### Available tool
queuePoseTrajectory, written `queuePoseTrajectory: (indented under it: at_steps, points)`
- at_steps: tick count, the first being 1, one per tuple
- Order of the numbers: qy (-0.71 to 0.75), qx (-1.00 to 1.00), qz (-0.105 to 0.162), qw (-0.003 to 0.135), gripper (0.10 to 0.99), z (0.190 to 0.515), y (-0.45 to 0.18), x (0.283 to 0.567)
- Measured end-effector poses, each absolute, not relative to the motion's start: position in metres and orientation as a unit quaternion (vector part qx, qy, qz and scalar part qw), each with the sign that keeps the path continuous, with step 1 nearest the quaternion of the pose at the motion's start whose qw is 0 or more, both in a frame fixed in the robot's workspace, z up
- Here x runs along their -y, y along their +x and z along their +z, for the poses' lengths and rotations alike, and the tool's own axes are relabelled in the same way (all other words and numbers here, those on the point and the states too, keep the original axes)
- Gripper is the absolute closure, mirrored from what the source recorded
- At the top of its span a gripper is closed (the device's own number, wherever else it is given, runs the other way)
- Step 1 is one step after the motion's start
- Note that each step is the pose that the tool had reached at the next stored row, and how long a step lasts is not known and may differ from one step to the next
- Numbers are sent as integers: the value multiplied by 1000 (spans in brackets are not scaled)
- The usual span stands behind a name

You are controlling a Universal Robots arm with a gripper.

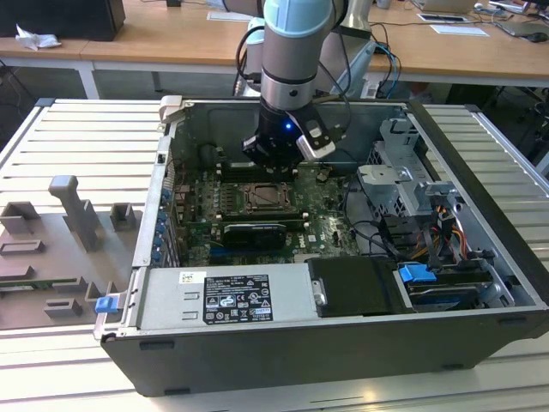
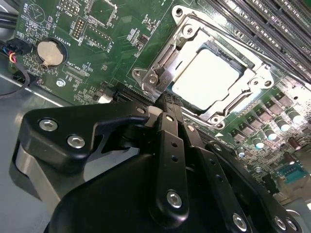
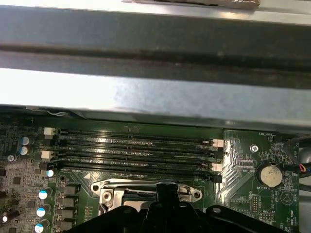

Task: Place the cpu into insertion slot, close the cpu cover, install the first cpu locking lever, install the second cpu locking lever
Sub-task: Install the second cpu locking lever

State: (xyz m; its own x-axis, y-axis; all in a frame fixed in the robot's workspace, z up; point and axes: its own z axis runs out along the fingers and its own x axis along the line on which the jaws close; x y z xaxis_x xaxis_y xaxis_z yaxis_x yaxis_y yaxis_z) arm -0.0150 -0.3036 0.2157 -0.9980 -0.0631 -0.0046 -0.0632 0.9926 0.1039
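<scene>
Wooden desks are running along the back of the room, and in front of them an open computer case (image 1: pixel 480 257) is lying on a ribbed grey bench (image 1: pixel 86 146). Inside the case the arm is reaching down, its gripper (image 1: pixel 273 163) hanging just above the green motherboard (image 1: pixel 330 227), near the insertion slot (image 1: pixel 260 196). In the second wrist view the gripper (image 2: pixel 167 99) is showing its black fingers (image 2: pixel 171 145) drawn together with nothing between them, their tips poised at the socket's edge. The cpu (image 2: pixel 206 77) is sitting flat in the insertion slot, its pale top glaring in the light, and the cpu cover (image 2: pixel 187 31) is lying down around it. In the first wrist view long memory slots (image 3: pixel 133 150) are running beside the socket.
</scene>
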Motion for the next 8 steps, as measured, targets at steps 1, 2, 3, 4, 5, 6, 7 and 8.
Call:
queuePoseTrajectory:
  at_steps: [1,2,3,4,5,6,7,8]
  points:
    - [-32,-998,52,1,980,216,-15,304]
    - [-32,-998,52,1,980,216,-15,304]
    - [-32,-998,52,1,980,216,-15,305]
    - [-32,-998,52,1,980,216,-15,305]
    - [-32,-998,52,1,980,216,-15,306]
    - [-32,-998,52,1,980,216,-15,306]
    - [-32,-998,52,1,980,216,-15,307]
    - [-32,-998,52,1,980,216,-15,307]
